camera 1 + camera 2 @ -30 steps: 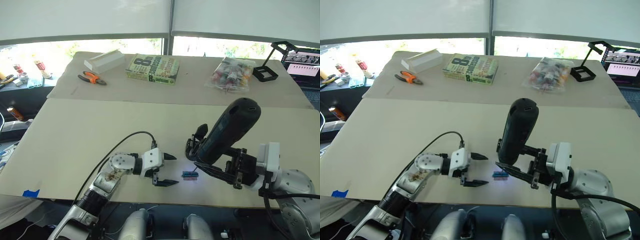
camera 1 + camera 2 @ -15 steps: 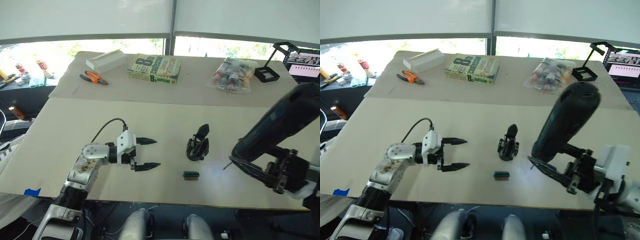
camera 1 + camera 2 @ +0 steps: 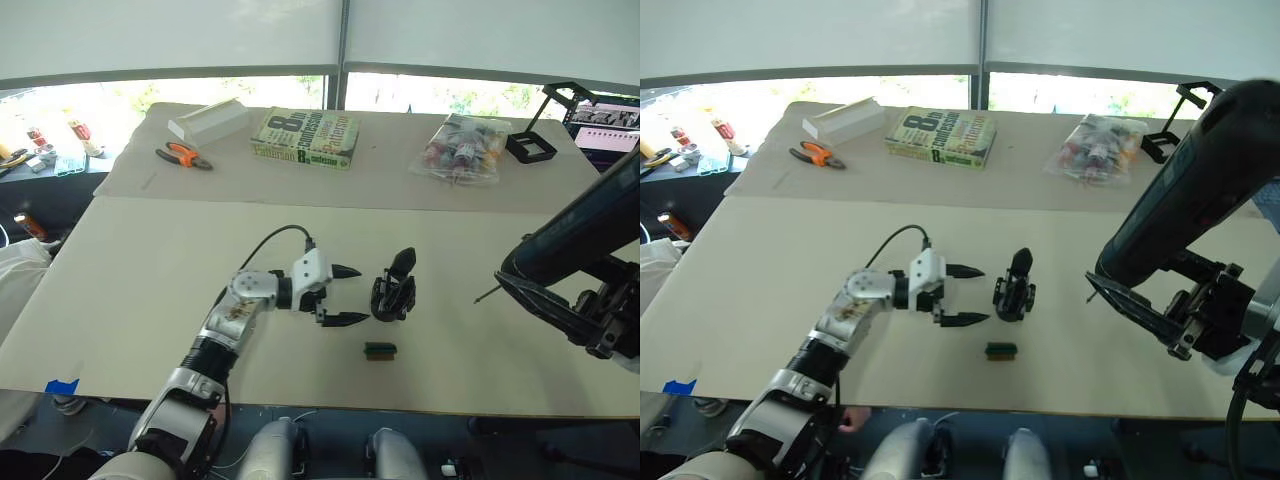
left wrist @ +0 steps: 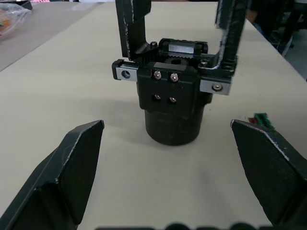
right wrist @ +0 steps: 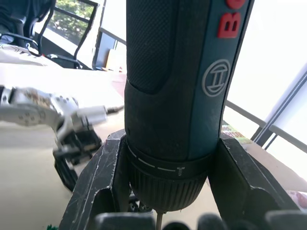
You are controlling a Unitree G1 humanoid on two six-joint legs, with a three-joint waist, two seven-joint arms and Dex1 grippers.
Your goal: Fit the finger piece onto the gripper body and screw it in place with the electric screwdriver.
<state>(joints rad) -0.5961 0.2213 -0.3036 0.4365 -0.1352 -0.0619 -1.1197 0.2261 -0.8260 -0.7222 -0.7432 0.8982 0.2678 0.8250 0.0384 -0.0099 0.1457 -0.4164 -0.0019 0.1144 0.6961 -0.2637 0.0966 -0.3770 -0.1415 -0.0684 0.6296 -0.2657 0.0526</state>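
Your left gripper (image 3: pixel 344 295) sits low in the middle of the head frame, its fingers (image 4: pixel 72 163) spread wide apart and pointing straight at the gripper body (image 3: pixel 394 291). The body stands on the desk (image 3: pixel 150 260) just right of those fingertips, not touching them. In the left wrist view it's dead centre between the two fingers, a bit beyond the tips, with its screws facing you.

Your right gripper (image 3: pixel 1140 305) is at the right edge of the frame, lifted off the desk and clamped on the electric screwdriver (image 3: pixel 1185 195). The tool is tilted, fat end toward the upper right, thin bit poking down-left, well apart from the gripper body. The right wrist view shows both fingers (image 5: pixel 103 177) pressed against the barrel.

A tiny green-topped block (image 3: pixel 379 350) lies near the desk's front edge, just below the gripper body. Can't pick out the finger piece as a separate part anywhere.
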